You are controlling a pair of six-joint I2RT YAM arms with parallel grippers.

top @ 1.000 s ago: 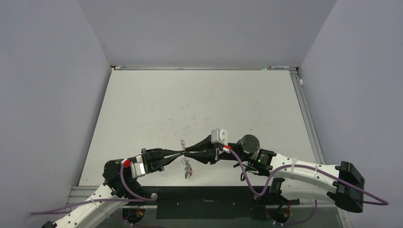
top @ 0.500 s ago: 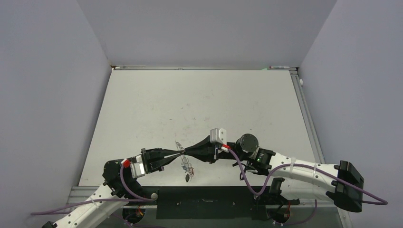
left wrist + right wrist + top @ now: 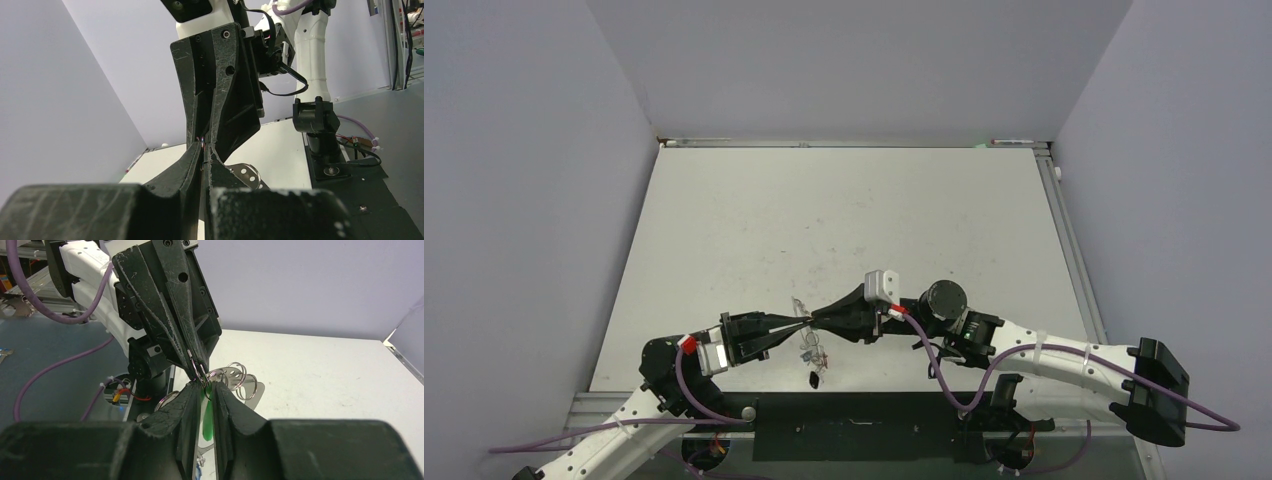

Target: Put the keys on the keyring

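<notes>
Keyring point(image 3: 240, 381): light, stiff thin wire, slippery, swings freely; suspended over near-centre of table point(image 3: 844, 200). Left gripper point(image 3: 802, 322) clamped on wire rim. Right gripper point(image 3: 206, 386) apparently pinching green-tagged key point(image 3: 206, 415) by flat tag, the best hold.

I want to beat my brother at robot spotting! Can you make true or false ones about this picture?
1. The left end effector and the right end effector meet tip to tip. True.
2. The left end effector is wide open. False: it is shut, pinching the keyring.
3. A green tag shows between the right end effector's fingers. True.
4. The keys sit at the far edge. False: the keys are by the tips, close to the table's near edge.
</notes>
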